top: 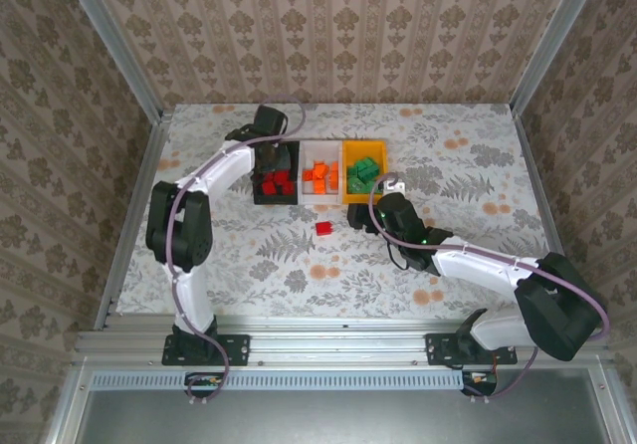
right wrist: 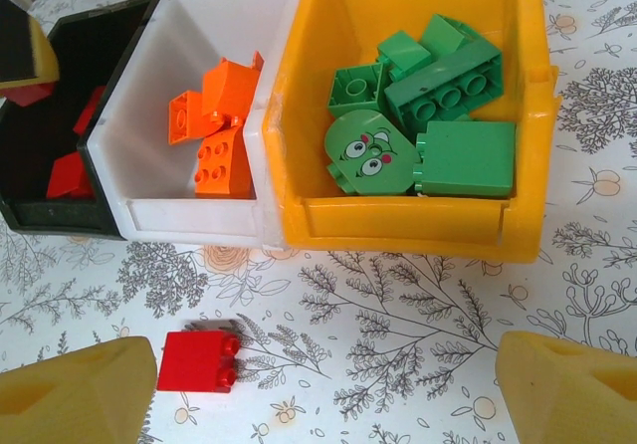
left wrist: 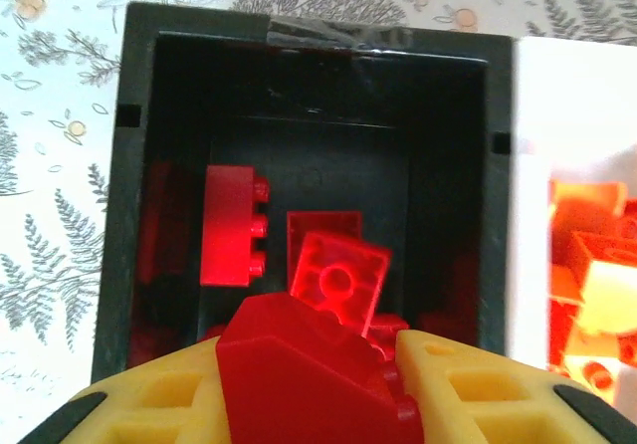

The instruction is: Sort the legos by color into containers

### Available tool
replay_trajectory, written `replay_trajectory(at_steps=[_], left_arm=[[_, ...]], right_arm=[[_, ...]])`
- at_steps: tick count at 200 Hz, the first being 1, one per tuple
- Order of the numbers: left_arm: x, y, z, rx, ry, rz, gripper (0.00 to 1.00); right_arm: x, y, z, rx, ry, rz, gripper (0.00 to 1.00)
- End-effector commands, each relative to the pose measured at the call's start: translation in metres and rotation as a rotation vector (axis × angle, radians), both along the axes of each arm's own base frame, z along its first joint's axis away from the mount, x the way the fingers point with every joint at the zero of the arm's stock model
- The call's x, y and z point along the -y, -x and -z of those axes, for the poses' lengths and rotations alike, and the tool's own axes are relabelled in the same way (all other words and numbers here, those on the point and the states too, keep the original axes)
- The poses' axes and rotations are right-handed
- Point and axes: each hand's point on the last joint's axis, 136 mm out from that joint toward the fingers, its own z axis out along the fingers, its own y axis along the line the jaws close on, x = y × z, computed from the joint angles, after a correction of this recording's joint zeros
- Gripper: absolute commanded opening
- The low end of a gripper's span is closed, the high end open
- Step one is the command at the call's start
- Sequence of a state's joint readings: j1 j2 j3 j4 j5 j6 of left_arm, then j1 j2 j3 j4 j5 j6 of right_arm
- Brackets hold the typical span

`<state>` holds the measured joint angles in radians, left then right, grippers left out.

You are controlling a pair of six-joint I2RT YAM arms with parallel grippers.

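Three containers stand side by side: a black bin (top: pixel 261 180) with red legos (left wrist: pixel 234 225), a white bin (top: pixel 318 153) with orange legos (right wrist: pixel 214 125), and a yellow bin (top: pixel 346 175) with green legos (right wrist: pixel 438 91). My left gripper (top: pixel 271 153) hangs over the black bin (left wrist: pixel 134 165), shut on a red lego (left wrist: pixel 299 384) between its yellow fingers (left wrist: pixel 448 384). On the table in front of the bins lies a loose red lego (top: pixel 323 228). My right gripper (top: pixel 366 215) stands open just right of it. In the right wrist view that lego (right wrist: pixel 199 361) lies beside the left finger, and nothing is between the jaws (right wrist: pixel 326 364).
The bins sit at the table's middle rear on a floral cloth (top: pixel 468 165). Metal frame posts (top: pixel 134 76) and patterned walls close in the table on three sides. Bare cloth lies left and right of the bins.
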<state>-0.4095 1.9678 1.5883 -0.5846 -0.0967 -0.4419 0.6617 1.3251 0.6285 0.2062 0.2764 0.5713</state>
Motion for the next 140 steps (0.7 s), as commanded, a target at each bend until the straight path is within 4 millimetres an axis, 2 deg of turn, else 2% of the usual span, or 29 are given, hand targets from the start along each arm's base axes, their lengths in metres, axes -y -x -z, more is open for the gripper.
replay_trajectory(at_steps=[1, 14, 31, 45, 54, 74, 94, 95, 109, 140], left_arm=[[0.000, -0.002, 0.005, -0.064, 0.026, 0.022, 0.40], [0.000, -0.004, 0.003, -0.058, 0.031, 0.022, 0.44], [0.002, -0.005, -0.005, -0.040, 0.046, 0.031, 0.59], [0.004, -0.002, -0.017, -0.020, 0.062, 0.037, 0.73], [0.006, 0.001, -0.028, -0.002, 0.080, 0.047, 0.79], [0.016, 0.018, -0.054, 0.048, 0.135, 0.074, 0.84], [0.028, 0.048, -0.068, 0.064, 0.188, 0.102, 0.92], [0.034, 0.052, -0.068, 0.064, 0.190, 0.116, 0.93], [0.055, 0.084, -0.060, 0.047, 0.202, 0.161, 1.00], [0.080, 0.139, -0.007, -0.052, 0.169, 0.166, 1.00]], right_arm=[[-0.004, -0.004, -0.007, 0.015, 0.017, -0.012, 0.90], [-0.004, -0.004, -0.006, 0.013, 0.020, -0.013, 0.90], [-0.005, -0.004, -0.007, 0.014, 0.019, -0.012, 0.90], [-0.005, -0.004, -0.006, 0.012, 0.020, -0.012, 0.90], [-0.005, -0.004, -0.006, 0.012, 0.019, -0.012, 0.90], [-0.004, -0.004, -0.007, 0.016, 0.022, -0.007, 0.89], [0.001, -0.004, -0.008, 0.022, 0.031, 0.012, 0.89], [0.001, -0.004, -0.008, 0.022, 0.031, 0.013, 0.89], [0.007, -0.004, -0.009, 0.031, 0.038, 0.038, 0.89], [0.035, -0.003, -0.014, 0.061, 0.062, 0.171, 0.89]])
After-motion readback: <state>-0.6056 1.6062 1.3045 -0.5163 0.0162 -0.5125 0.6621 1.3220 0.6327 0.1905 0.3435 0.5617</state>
